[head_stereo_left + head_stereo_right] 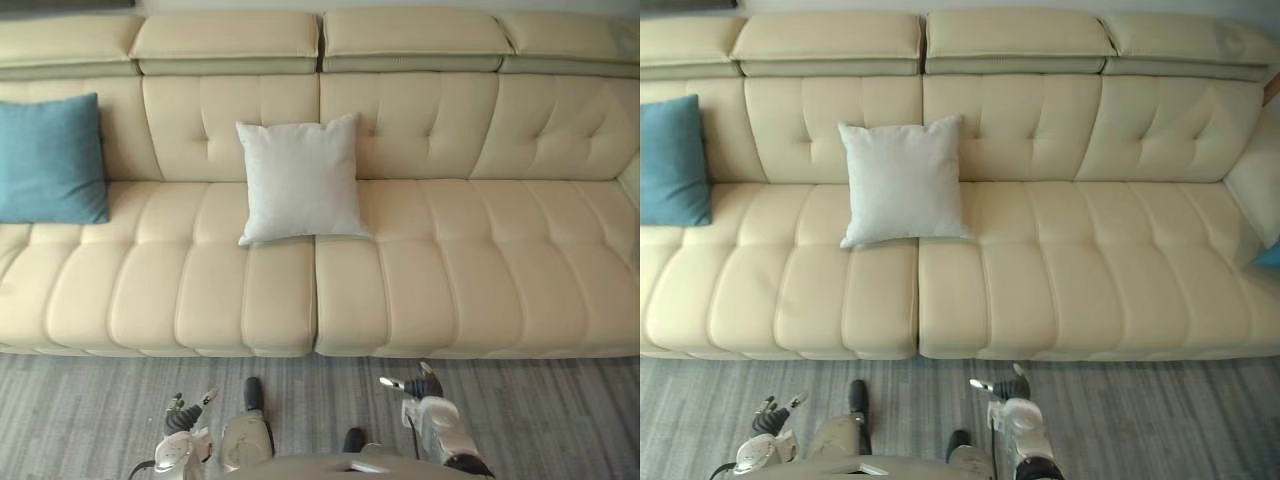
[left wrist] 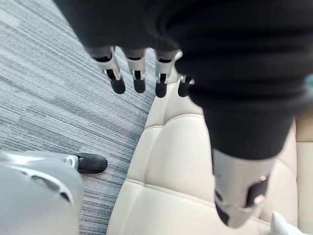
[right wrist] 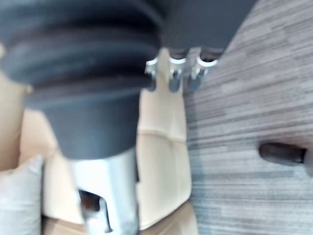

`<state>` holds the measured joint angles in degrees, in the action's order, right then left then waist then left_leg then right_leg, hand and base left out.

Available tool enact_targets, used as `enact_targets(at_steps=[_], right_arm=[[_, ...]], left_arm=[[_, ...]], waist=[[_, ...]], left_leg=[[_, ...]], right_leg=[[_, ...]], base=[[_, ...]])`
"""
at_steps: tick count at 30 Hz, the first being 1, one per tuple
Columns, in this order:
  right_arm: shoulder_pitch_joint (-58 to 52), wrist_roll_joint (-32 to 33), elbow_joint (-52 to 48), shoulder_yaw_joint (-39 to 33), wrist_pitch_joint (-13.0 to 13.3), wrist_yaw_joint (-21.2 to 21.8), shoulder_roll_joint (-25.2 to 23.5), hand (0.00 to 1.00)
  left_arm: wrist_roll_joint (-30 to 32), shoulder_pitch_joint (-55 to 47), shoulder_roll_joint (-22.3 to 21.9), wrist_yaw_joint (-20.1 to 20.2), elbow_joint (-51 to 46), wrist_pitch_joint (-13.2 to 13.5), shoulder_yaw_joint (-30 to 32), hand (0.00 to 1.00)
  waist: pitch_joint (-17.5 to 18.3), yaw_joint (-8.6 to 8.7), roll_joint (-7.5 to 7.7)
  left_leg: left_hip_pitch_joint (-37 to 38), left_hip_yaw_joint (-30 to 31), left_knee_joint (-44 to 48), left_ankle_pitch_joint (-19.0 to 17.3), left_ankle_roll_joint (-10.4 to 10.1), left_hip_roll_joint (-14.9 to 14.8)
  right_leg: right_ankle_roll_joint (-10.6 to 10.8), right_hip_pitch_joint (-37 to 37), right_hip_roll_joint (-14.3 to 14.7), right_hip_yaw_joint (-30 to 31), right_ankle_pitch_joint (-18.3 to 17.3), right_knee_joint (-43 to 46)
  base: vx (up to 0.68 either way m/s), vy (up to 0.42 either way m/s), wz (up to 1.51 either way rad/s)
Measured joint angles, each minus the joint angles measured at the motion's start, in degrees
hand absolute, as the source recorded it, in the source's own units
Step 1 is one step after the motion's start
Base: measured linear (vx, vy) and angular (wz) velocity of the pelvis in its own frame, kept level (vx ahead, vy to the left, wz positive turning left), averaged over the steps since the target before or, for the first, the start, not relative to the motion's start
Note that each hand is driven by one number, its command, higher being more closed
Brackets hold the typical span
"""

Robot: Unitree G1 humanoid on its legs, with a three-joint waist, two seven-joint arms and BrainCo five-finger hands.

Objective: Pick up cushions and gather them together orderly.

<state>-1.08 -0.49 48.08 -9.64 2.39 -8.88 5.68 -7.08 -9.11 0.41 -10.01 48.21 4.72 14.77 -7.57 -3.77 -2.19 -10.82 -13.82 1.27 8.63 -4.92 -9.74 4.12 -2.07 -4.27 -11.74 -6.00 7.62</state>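
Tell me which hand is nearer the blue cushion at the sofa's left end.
Left. The left hand is over the floor, right of the blue cushion; the right hand is farther right.

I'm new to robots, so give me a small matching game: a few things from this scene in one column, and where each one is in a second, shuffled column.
Things:
1. teal-blue square fabric cushion
2. pale grey square fabric cushion
3. grey striped carpet
4. left hand

Places:
A. covering the floor in front of the cream leather sofa
B. leaning on the backrest near the sofa's middle
C. low over the carpet, open, holding nothing
D. at the sofa's left end

Pairs: 1-D, 2-B, 3-A, 4-C
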Motion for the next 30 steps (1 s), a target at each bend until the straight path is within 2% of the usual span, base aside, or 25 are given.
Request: enact_targets(at_steps=[1, 2, 3, 4, 5, 7, 9, 11, 12, 13, 15, 17, 18, 19, 20, 21, 22, 23, 24, 26, 27, 29, 30], right_arm=[[-0.1, 0.0, 0.0, 0.0, -0.1, 0.0, 0.0, 0.0], [-0.5, 0.0, 0.0, -0.1, -0.2, 0.0, -0.2, 0.0], [-1.1, 0.0, 0.0, -0.2, -0.2, 0.0, -0.5, 0.0], [-1.1, 0.0, 0.0, -0.2, -0.2, 0.0, -0.5, 0.0], [-1.9, 0.0, 0.0, -0.7, -0.2, 0.0, -0.5, 0.0], [-3.5, 0.0, 0.0, -1.8, -0.3, 0.1, -1.3, 0.0], [-4.9, 0.0, 0.0, -2.4, -0.4, 0.1, -2.4, 0.0], [-5.9, 0.0, 0.0, -3.0, -0.4, 0.1, -3.4, 0.0], [-6.1, 0.2, 0.0, -4.0, -0.4, 0.1, -4.1, 0.0], [-6.0, 0.3, 0.0, -4.3, -0.4, 0.0, -4.2, 0.0], [-5.6, 0.4, 0.2, -4.6, -0.4, 0.0, -4.2, 0.0], [-3.9, 0.5, 0.2, -4.4, -0.4, 0.1, -4.4, 0.0], [-2.1, 0.5, 0.7, -3.9, -0.3, 0.1, -4.3, 0.0], [-1.7, 0.5, 0.9, -3.9, -0.3, 0.1, -4.2, 0.0], [-0.9, 0.5, 1.9, -3.9, -0.3, 0.1, -3.9, 0.0], [0.0, 0.4, 2.8, -4.0, -0.5, 0.1, -3.6, 0.0], [-0.1, 0.3, 3.6, -4.0, -1.0, 0.1, -2.7, 0.0], [-0.3, 0.3, 4.2, -4.0, -1.1, 0.0, -2.5, 0.0], [-0.5, 0.2, 4.7, -3.9, -1.2, 0.1, -2.6, 0.0], [-0.7, 0.4, 4.7, -4.1, -1.2, 0.1, -2.3, 0.0], [-0.6, 0.3, 4.8, -3.9, -1.3, 0.1, -2.0, 0.0], [-0.7, 0.4, 4.9, -3.9, -1.3, 0.0, -1.8, 0.0], [-1.0, 0.6, 4.8, -3.8, -1.3, 0.0, -1.7, 0.0]], left_arm=[[0.0, 0.0, 0.1, 0.0, 0.0, 0.0, -0.4, 0.0], [0.1, 0.3, 0.2, 0.1, 0.2, -0.1, -0.8, 0.0], [0.1, 0.3, 0.1, 0.4, 0.4, -0.1, -0.4, 0.0], [0.2, 0.2, 0.2, 0.4, 0.4, -0.1, -0.3, 0.0], [0.5, -0.3, 0.1, 0.4, 0.5, -0.1, -0.2, 0.0], [0.5, -0.5, 0.2, 0.4, 0.7, -0.2, 0.0, 0.0], [0.5, -0.6, 0.5, 0.5, 1.0, -0.2, 0.5, 0.0], [0.5, -0.5, 0.7, 0.4, 1.6, -0.4, 0.9, 0.0], [0.6, -0.2, 1.0, 0.4, 2.2, -0.7, 0.9, 0.0], [0.8, 0.5, 1.2, 0.4, 3.1, -1.0, 0.8, 0.0], [1.9, 1.5, 1.2, 0.4, 4.3, -1.3, 0.7, 0.0], [2.9, 1.9, 1.2, 0.4, 4.4, -1.4, 0.7, 0.0], [2.9, 2.6, 1.2, 0.5, 5.3, -1.5, 0.7, 0.0], [2.9, 2.9, 1.2, 0.5, 5.5, -1.6, 0.7, 0.0], [3.0, 2.9, 1.1, 0.6, 5.5, -1.7, 0.0, 0.0], [3.4, 3.2, 1.0, 1.0, 5.8, -1.8, -0.7, 0.0], [4.1, 3.4, 1.2, 1.5, 6.0, -1.8, -1.8, 0.0], [4.2, 3.3, 1.2, 1.7, 6.2, -1.8, -2.2, 0.0], [4.8, 3.3, 1.7, 1.8, 6.9, -1.9, -2.5, 0.0], [5.1, 3.3, 1.7, 2.0, 7.2, -1.9, -2.5, 0.0], [5.1, 3.2, 1.7, 2.1, 7.7, -1.9, -2.5, 0.0], [4.9, 3.0, 1.6, 2.2, 7.5, -2.0, -2.5, 0.0], [5.0, 3.0, 1.7, 2.2, 7.4, -2.0, -2.3, 0.0]], waist=[[-0.1, 0.21, 0.17], [-0.6, 0.57, 1.19], [-1.1, 0.59, 2.06], [-1.1, 0.69, 2.05], [-1.0, 0.85, 1.87], [-0.7, 1.03, 2.7], [-0.3, 1.34, 3.41], [0.2, 2.28, 4.0], [0.8, 2.96, 4.58], [0.8, 3.19, 4.53], [0.7, 3.01, 4.15], [0.7, 2.68, 3.76], [0.3, 2.2, 3.08], [0.2, 2.04, 2.8], [-0.3, 2.25, 1.92], [-0.3, 2.58, 1.93], [-0.8, 2.58, 1.0], [-0.7, 2.75, 0.86], [-0.7, 2.88, 0.85], [-0.9, 3.4, -0.32], [-1.0, 3.39, -0.73], [-1.2, 3.2, -0.67], [-1.4, 2.91, -1.15]], left_leg=[[-0.2, 0.1, 0.1, -0.6, -0.6, 0.1], [-0.7, 0.2, 1.9, -2.2, -1.2, 0.8], [-1.2, 2.2, 10.6, -6.3, 1.1, 2.1], [-0.9, 3.2, 12.8, -8.6, 1.5, 2.5], [0.3, 4.4, 14.6, -12.7, 0.9, 2.8], [1.1, 3.2, 16.0, -16.3, -0.3, 3.8], [1.4, 5.0, 16.1, -18.1, -0.7, 5.7], [2.0, 4.9, 16.0, -18.6, 0.0, 6.4], [1.9, 3.0, 16.0, -19.1, 0.2, 6.3], [1.9, 1.8, 16.6, -19.7, 0.3, 6.3], [2.0, 0.6, 17.7, -21.1, 0.4, 5.6], [2.4, -3.1, 18.5, -21.1, 2.2, 3.9], [3.5, -5.1, 18.3, -20.9, 2.9, 2.4], [4.1, -5.9, 17.7, -20.8, 3.0, 1.9], [5.6, -8.8, 16.6, -20.8, 3.1, 1.0], [7.5, -11.9, 15.1, -20.8, 3.1, 1.1], [10.1, -15.2, 13.9, -20.8, 3.1, 0.8], [11.2, -16.4, 13.4, -20.7, 3.0, 0.7], [13.0, -17.6, 13.1, -21.0, 2.0, 0.7], [14.2, -17.6, 12.9, -21.7, 0.8, -0.2], [13.8, -17.5, 16.7, -22.2, 0.1, -2.0], [10.8, -16.2, 27.6, -22.3, -0.1, -5.6], [8.0, -13.7, 37.0, -20.9, 1.3, -8.8]], right_leg=[[-0.1, -0.5, -0.4, 0.2, 0.0, 0.3], [-0.6, -1.3, -1.6, 1.0, -0.1, 0.6], [-0.3, -2.5, -2.9, 3.2, 0.0, 2.0], [-0.2, -2.6, -3.0, 3.8, 0.0, 2.3], [0.2, -3.2, -2.7, 5.6, -0.1, 3.1], [0.5, -4.0, -2.5, 10.3, 0.0, 3.3], [-0.1, -4.6, -2.5, 13.4, 0.4, 2.3], [-0.8, -4.8, -2.4, 15.0, 0.9, 1.2], [-1.0, -6.2, -2.3, 16.8, 2.9, 1.1], [0.6, -6.7, -2.0, 18.1, 4.3, 0.6], [0.6, -7.9, -0.4, 20.8, 6.6, -0.3], [0.2, -9.4, 1.6, 21.8, 9.6, -1.3], [-2.2, -10.5, 3.3, 18.1, 13.2, -2.6], [-3.1, -10.6, 3.7, 15.7, 14.0, -3.2], [-4.9, -10.9, 3.3, 9.0, 13.7, -3.0], [-7.3, -11.3, 1.7, -2.2, 9.6, -0.6], [-8.6, -10.9, -1.4, -13.3, 5.9, 3.0], [-9.0, -10.4, -3.0, -17.7, 4.8, 4.6], [-7.2, -9.9, -3.5, -20.0, 3.7, 6.4], [-6.9, -10.1, -1.4, -17.0, 3.1, 6.6], [-6.3, -10.4, 0.3, -14.5, 1.9, 6.7], [-7.2, -10.0, 2.0, -12.4, 0.8, 6.7], [-7.8, -9.1, 3.6, -11.0, 0.3, 6.8]], base=[[-0.16, 0.051, -0.23], [-0.08, 0.099, -0.51], [-0.09, 0.122, -0.57], [-0.06, 0.111, -0.78], [-0.07, 0.137, -0.74], [-0.07, 0.132, -0.9], [-0.01, 0.131, -0.84], [0.02, 0.133, -0.77], [0.04, 0.066, -0.73], [0.06, 0.058, -0.97], [0.06, 0.031, -1.07], [0.08, 0.011, -1.62], [0.1, -0.023, -1.8], [0.07, -0.059, -1.75], [0.06, -0.092, -1.24], [0.05, -0.108, -1.46], [0.06, -0.095, -1.19], [0.08, -0.131, -1.27], [0.07, -0.138, -0.84], [0.08, -0.188, -0.89], [0.09, -0.22, -1.03], [0.06, -0.171, -0.84], [0.13, -0.141, -1.02]])
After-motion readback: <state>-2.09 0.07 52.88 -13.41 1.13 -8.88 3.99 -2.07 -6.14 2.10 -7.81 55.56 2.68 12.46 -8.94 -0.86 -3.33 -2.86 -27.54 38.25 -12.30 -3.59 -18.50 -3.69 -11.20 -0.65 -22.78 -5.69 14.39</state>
